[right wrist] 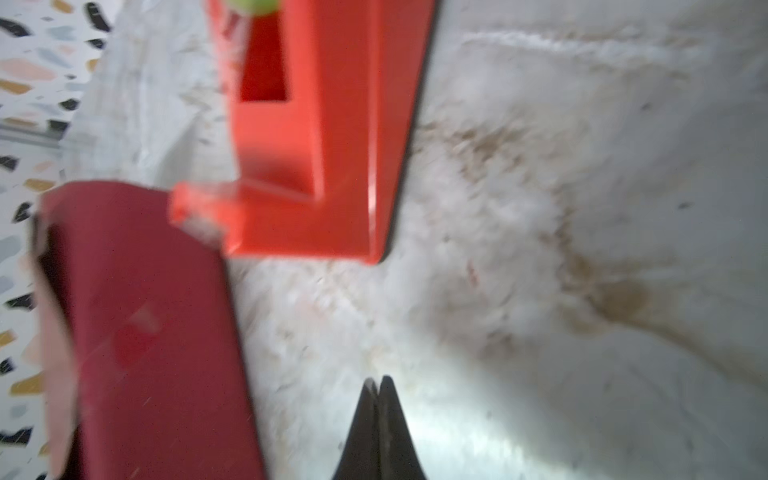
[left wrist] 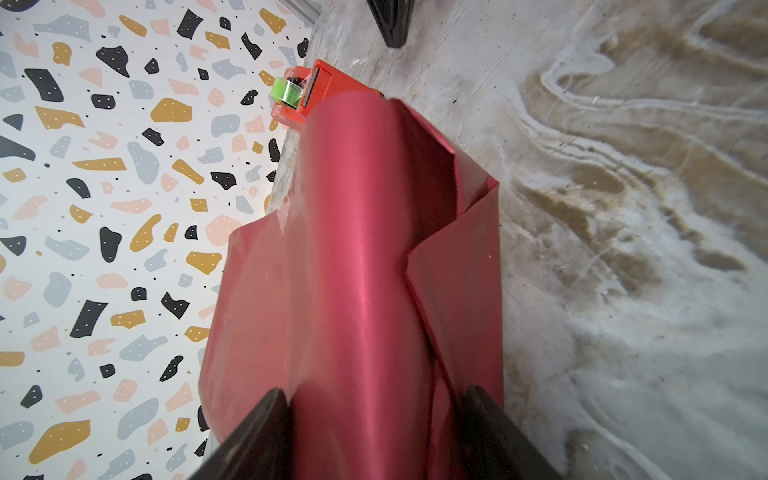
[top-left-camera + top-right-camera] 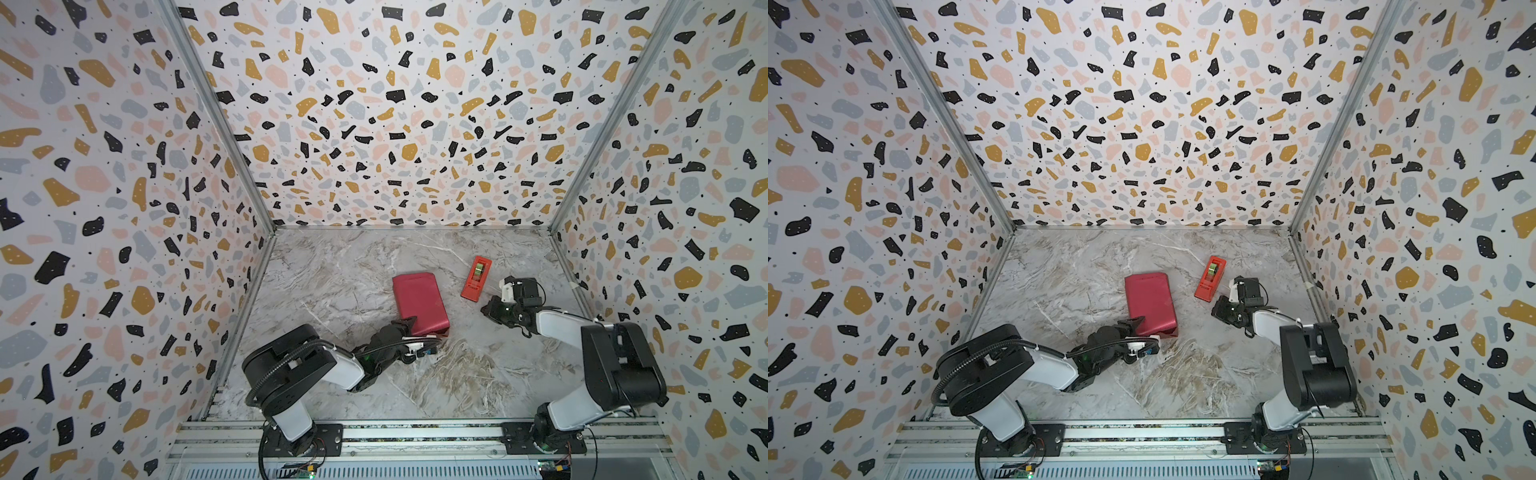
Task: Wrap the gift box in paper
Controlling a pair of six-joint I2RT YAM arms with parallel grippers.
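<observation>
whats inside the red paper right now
Only the paper itself shows, folded into a box-shaped parcel lying on the marble table. Whatever it encloses is covered; no view shows it.

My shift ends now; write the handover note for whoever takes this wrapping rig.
Left hand: jaws wide around the near end of the crimson paper parcel; grip unclear.
Right hand: shut, empty, beside the red-orange plastic tape dispenser.
Parcel lies mid-way on the grey marbled tabletop; gift box hidden, presumably inside.
Done: paper wrapped round.
To do: near-end flaps look loose; fold, tape.
</observation>
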